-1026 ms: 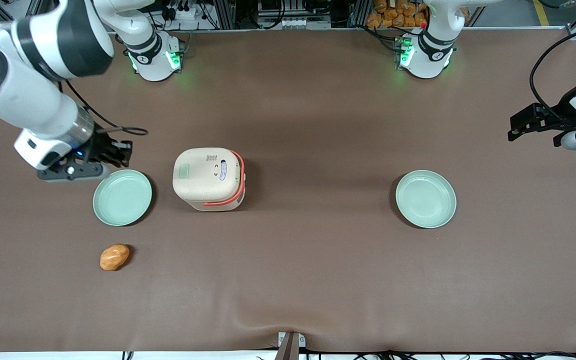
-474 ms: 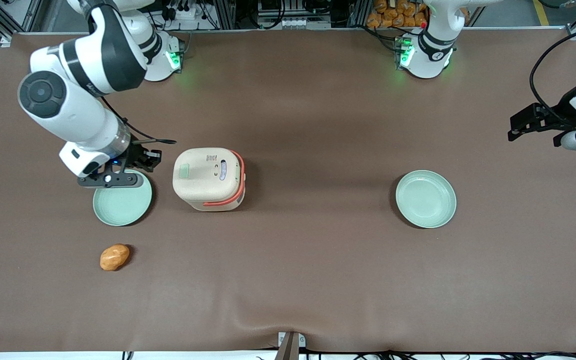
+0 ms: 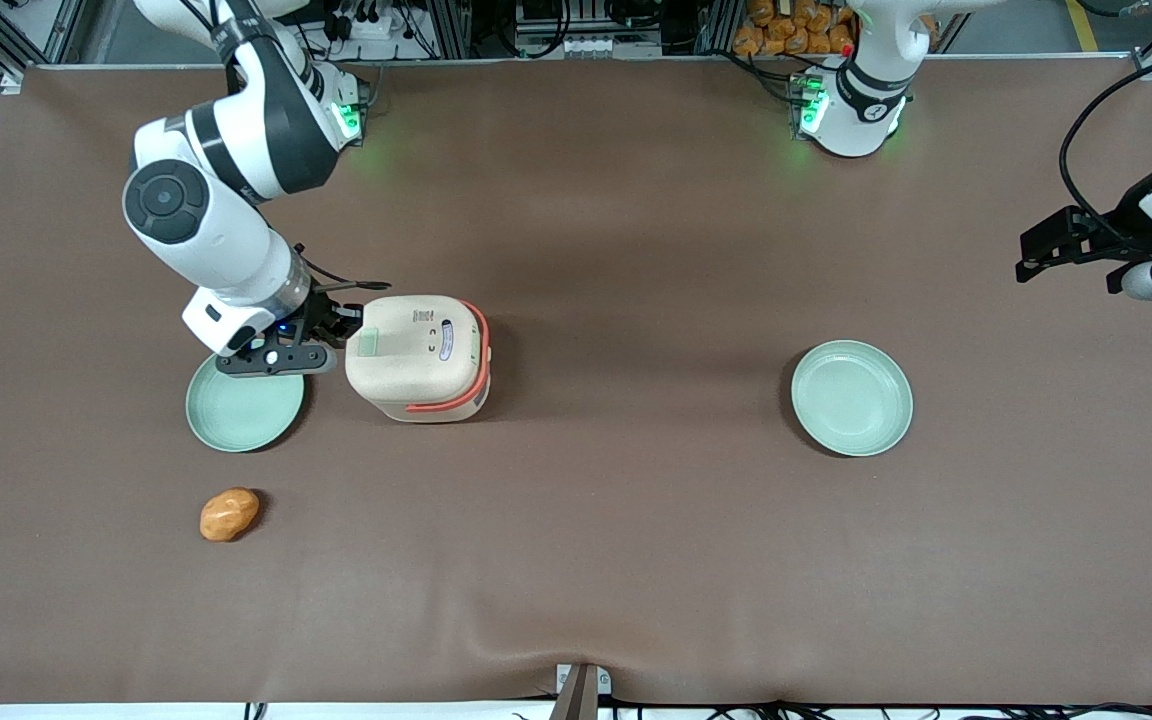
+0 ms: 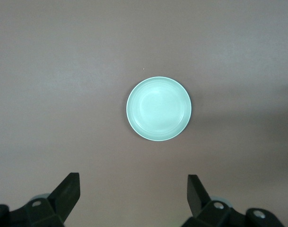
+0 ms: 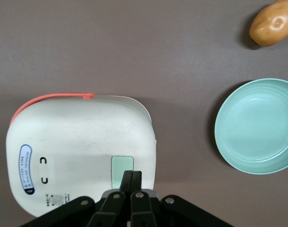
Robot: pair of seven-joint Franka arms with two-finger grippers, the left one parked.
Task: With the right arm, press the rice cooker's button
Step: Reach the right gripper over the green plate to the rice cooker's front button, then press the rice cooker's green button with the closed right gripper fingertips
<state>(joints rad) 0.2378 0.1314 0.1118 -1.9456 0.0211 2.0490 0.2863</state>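
The cooker [image 3: 417, 357] stood on the brown table [image 3: 636, 560], and everything else is placed from it. The gripper [image 3: 328, 330] hung just beside the cooker's edge on the working arm's side, above the rim of the lid. In the wrist view its 2 fingers [image 5: 132, 182] were pressed together into 1 point, with the tips lying over the pale green button [image 5: 122, 171] on the lid. Whether they touched it could not be told.

1 plate [image 3: 244, 407] lay near the cooker toward the working arm's end, partly under the gripper. A potato [image 3: 229, 514] lay nearer the front camera than that plate. A 2nd plate [image 3: 851, 397] sat well apart from the cooker, toward the parked arm's end.

The step in hand looked like the final approach: the closed tip was being lined up over the button. The next move probably called for a short, straight push down onto the button, kept centred so the tip would not slide off or shove the cooker sideways
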